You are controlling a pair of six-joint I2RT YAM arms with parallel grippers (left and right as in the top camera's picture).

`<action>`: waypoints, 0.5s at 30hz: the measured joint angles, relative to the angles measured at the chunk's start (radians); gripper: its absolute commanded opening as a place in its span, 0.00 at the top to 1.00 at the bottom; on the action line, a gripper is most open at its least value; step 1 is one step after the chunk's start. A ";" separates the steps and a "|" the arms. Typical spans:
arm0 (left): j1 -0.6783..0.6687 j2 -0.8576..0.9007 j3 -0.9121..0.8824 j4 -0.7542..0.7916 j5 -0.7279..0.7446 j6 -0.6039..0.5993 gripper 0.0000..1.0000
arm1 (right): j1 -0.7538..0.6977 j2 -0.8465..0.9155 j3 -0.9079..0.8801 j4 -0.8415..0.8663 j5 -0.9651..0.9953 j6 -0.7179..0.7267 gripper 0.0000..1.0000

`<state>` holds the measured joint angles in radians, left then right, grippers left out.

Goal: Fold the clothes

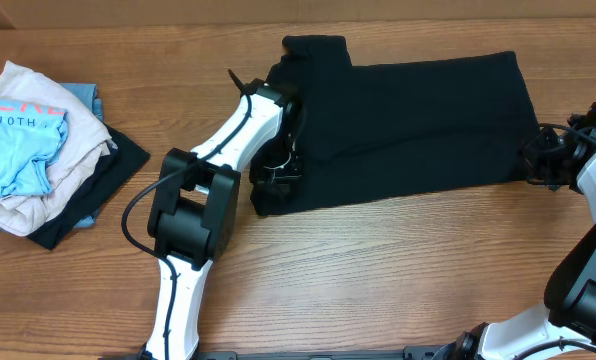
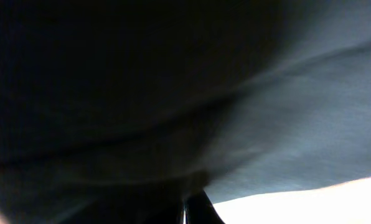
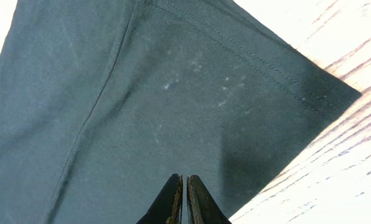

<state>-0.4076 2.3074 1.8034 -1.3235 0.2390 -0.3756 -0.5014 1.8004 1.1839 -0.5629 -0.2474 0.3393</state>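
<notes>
Overhead view: black T-shirt (image 1: 418, 120) is lying as a long flat band across the far side of the wooden table (image 1: 378, 270), one sleeve sticking out at its upper left. Left gripper (image 1: 276, 172) is sitting at the band's near-left end and right gripper (image 1: 536, 160) at its right end, probably so the two ends can be carried over together. Light blue shirt (image 1: 18, 145) and cream garment (image 1: 73, 160) are resting in a pile well apart at the left.

Left wrist view: the left gripper (image 2: 192, 208) is showing its fingers pressed together, seemingly pinching the dark cloth (image 2: 142, 93) that is crowding the lens.

Right wrist view: the right gripper (image 3: 185, 186) is keeping its fingers pressed together over the hemmed corner (image 3: 142, 93). Whether cloth is caught between them cannot be told.
</notes>
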 measured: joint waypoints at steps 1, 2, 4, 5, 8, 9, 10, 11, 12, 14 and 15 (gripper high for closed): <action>0.010 0.001 -0.001 -0.002 -0.012 0.000 0.96 | 0.000 0.000 0.000 0.001 0.006 0.000 0.92; 0.022 0.001 -0.002 -0.003 -0.027 0.000 0.96 | 0.000 0.000 0.000 0.000 0.016 0.000 0.92; 0.051 0.001 -0.001 -0.005 -0.059 -0.001 0.95 | 0.000 0.000 0.000 -0.004 0.031 0.000 0.92; 0.066 0.001 -0.001 -0.005 -0.072 -0.001 0.95 | 0.000 0.000 0.000 -0.005 0.038 0.000 0.92; 0.109 0.001 -0.001 -0.003 -0.096 -0.008 0.96 | 0.000 0.000 0.000 -0.005 0.051 0.000 0.93; 0.113 0.001 -0.001 -0.001 -0.099 -0.009 0.96 | 0.000 0.000 0.000 -0.005 0.054 0.000 0.93; 0.122 0.001 -0.001 0.011 -0.109 -0.012 0.96 | 0.000 0.000 0.000 -0.005 0.055 0.000 0.94; 0.124 0.001 -0.001 0.014 -0.112 -0.012 0.96 | 0.000 0.000 0.000 -0.004 0.056 0.000 0.94; 0.123 0.001 -0.001 0.015 -0.113 -0.011 0.96 | 0.000 0.000 0.000 -0.002 0.056 -0.001 0.94; 0.121 0.001 -0.001 0.019 -0.116 -0.010 0.96 | 0.000 0.000 0.000 0.001 0.034 -0.023 0.94; 0.121 0.001 0.001 0.013 -0.116 -0.007 0.96 | 0.000 0.000 0.000 0.001 0.013 -0.034 0.95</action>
<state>-0.2863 2.3085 1.8042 -1.3106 0.1226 -0.3828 -0.5014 1.8004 1.1839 -0.5621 -0.2344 0.3050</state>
